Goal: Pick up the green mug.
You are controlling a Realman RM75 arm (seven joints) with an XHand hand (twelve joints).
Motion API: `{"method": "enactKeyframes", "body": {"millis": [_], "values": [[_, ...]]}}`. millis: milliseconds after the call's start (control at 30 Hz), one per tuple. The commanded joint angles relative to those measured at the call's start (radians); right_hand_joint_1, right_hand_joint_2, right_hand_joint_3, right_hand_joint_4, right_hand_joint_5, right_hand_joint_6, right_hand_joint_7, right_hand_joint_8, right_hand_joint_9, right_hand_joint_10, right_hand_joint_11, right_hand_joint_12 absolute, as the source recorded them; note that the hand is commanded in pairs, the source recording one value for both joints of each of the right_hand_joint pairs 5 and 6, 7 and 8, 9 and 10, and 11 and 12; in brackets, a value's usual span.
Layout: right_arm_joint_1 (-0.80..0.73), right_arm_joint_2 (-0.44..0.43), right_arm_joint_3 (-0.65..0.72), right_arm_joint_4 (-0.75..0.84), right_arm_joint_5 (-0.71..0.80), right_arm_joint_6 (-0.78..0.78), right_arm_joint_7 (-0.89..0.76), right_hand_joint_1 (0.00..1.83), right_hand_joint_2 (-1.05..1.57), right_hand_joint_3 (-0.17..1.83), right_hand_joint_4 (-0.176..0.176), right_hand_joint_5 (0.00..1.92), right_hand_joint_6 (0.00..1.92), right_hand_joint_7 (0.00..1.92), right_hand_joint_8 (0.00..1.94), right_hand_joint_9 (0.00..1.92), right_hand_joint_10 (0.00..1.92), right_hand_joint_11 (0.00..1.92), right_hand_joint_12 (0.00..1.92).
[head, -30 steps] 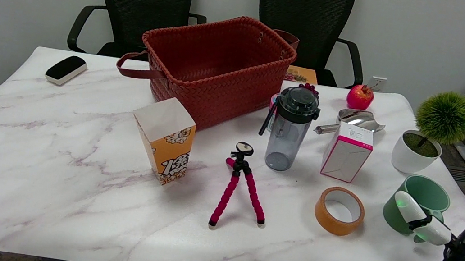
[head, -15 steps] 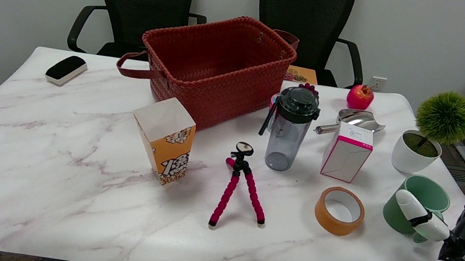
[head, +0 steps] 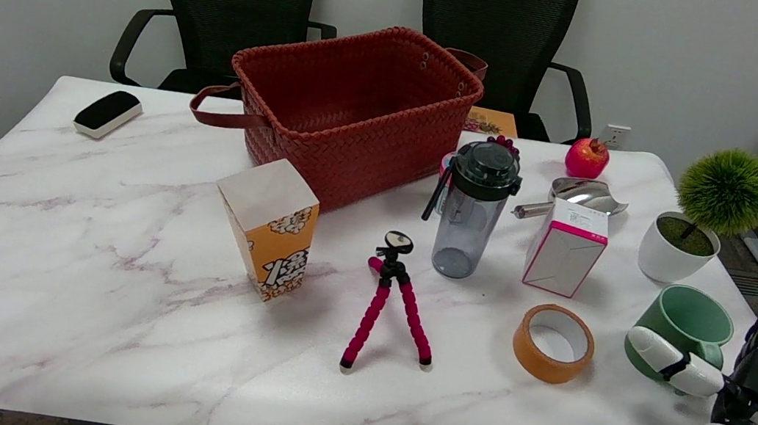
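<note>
One glossy green ceramic mug [head: 682, 323] stands upright, mouth up, near the table's right edge. We see our black-and-white right hand [head: 728, 365] bracketing it, fingers spread, nothing gripped.

no readable text on popcorn box [head: 268, 226], pink-edged carton [head: 566, 248]

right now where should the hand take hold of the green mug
Around the body of the green mug, from its near right side. It stands upright, mouth up, with open table there, and the right hand already sits beside it, one finger across its lower front. The handle is partly covered by that hand, so the round wall is the safer hold.
</note>
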Motion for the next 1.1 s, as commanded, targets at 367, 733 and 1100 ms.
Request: {"method": "enactKeyframes", "body": {"millis": [367,733,1100], "values": [[-0.007,0.054,0.000,0.001,0.009,-0.073,0.008,1.30,-0.31,0.52,0.000,0.00,0.00,0.00,0.00,0.00,0.00,0.00,0.00],[-0.007,0.054,0.003,0.001,0.010,-0.073,0.008,1.34,-0.28,0.68,0.000,0.00,0.00,0.11,0.11,0.00,0.00,0.00,0.00],[-0.003,0.054,0.002,-0.002,0.015,-0.073,0.008,1.35,-0.24,0.73,0.000,0.02,0.02,0.30,0.30,0.00,0.00,0.26,0.26]]}}
